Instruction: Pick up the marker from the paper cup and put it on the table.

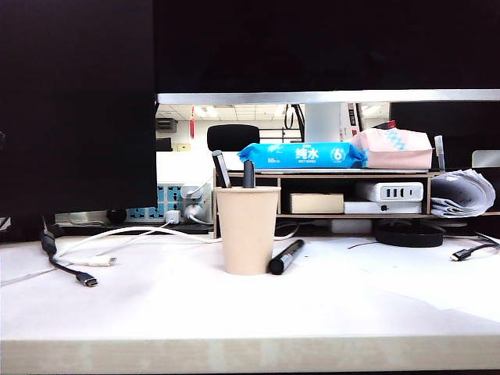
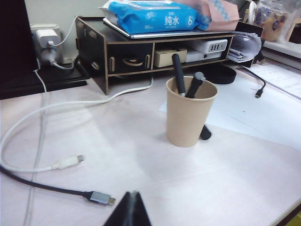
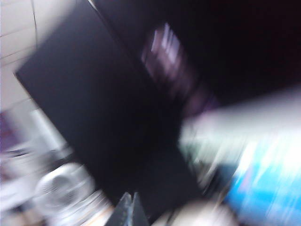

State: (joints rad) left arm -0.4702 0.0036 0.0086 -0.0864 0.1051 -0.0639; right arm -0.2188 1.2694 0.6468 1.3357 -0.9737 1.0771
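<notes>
Marker (image 1: 286, 256) flat on the white table (image 1: 156, 305), touching the cup (image 1: 248, 230) base at its 4 o'clock, mostly hidden behind the cup from the left wrist. Open tabletop toward the pale front edge; cables (image 1: 78, 266) at the cup's 9 o'clock, shelf (image 1: 328, 191) at 12. Left gripper (image 2: 132, 209) pressed together over the near table; right gripper (image 3: 130, 211) likewise closed, empty, surroundings smeared by blur.

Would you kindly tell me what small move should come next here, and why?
Probably just settle the right end effector, shut and empty in its blurred wrist view, absent from the exterior view. The thick black marker already lies on the white table beside the beige paper cup; the left end effector is shut too, well short of the cup.
</notes>
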